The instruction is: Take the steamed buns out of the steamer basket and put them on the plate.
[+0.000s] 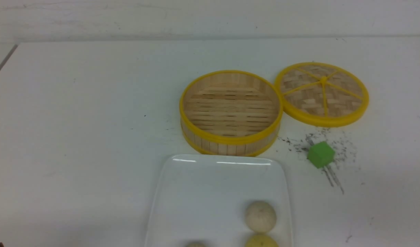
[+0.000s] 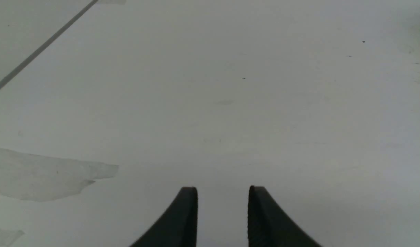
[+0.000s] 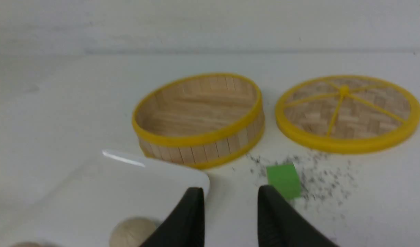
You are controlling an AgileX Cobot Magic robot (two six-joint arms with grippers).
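Note:
The steamer basket (image 1: 230, 111) (image 3: 199, 120) stands with nothing inside but its slatted floor. Right in front of it lies the white plate (image 1: 196, 192) (image 3: 127, 188). On the plate rest an off-white steamed bun (image 1: 260, 216) (image 3: 131, 231), a pale yellow bun (image 1: 261, 240) and a third bun (image 1: 195, 244) cut off by the front view's lower edge. Neither arm shows in the front view. My left gripper (image 2: 223, 188) is open over bare table. My right gripper (image 3: 230, 190) is open and holds nothing, hovering well back from the plate's corner and the green cube.
The flat woven lid (image 1: 322, 93) (image 3: 347, 113) lies to the right of the basket. A green cube (image 1: 320, 154) (image 3: 283, 180) sits among dark specks in front of the lid. A dark seam line (image 2: 42, 48) crosses the table's far left.

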